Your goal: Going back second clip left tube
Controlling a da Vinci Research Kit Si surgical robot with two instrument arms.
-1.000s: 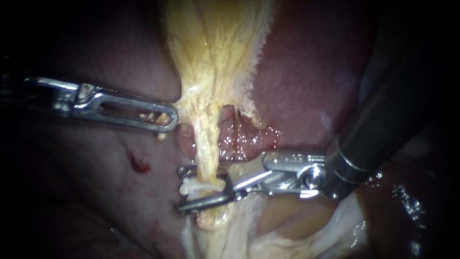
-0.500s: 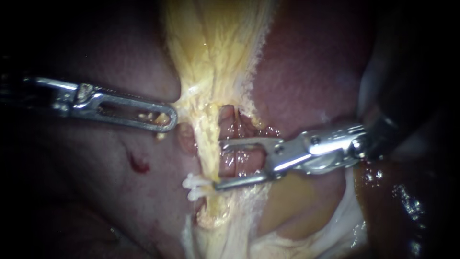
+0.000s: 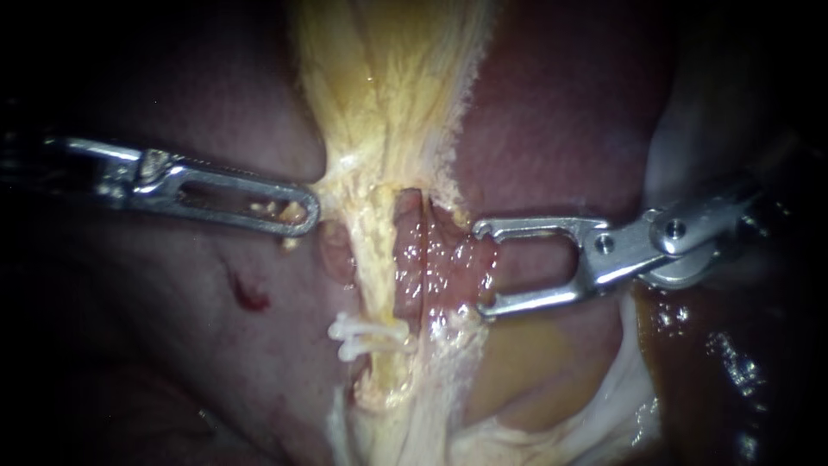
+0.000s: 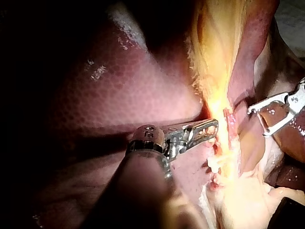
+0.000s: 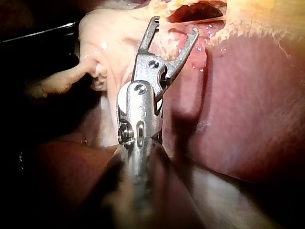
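We find free room over the wet tissue (image 3: 440,259) between our right instrument (image 3: 480,269) and the tube (image 3: 377,250). Our left instrument (image 3: 302,211) blocks the tube's left side. The clip (image 3: 366,335) crosses it lower down, and liver (image 3: 552,147) walls both flanks.

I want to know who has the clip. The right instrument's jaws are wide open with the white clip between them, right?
No. The right instrument has its jaws wide open, but nothing is between them. The white clip sits on the yellow tube, apart from those jaws. The endoscope view shows this.
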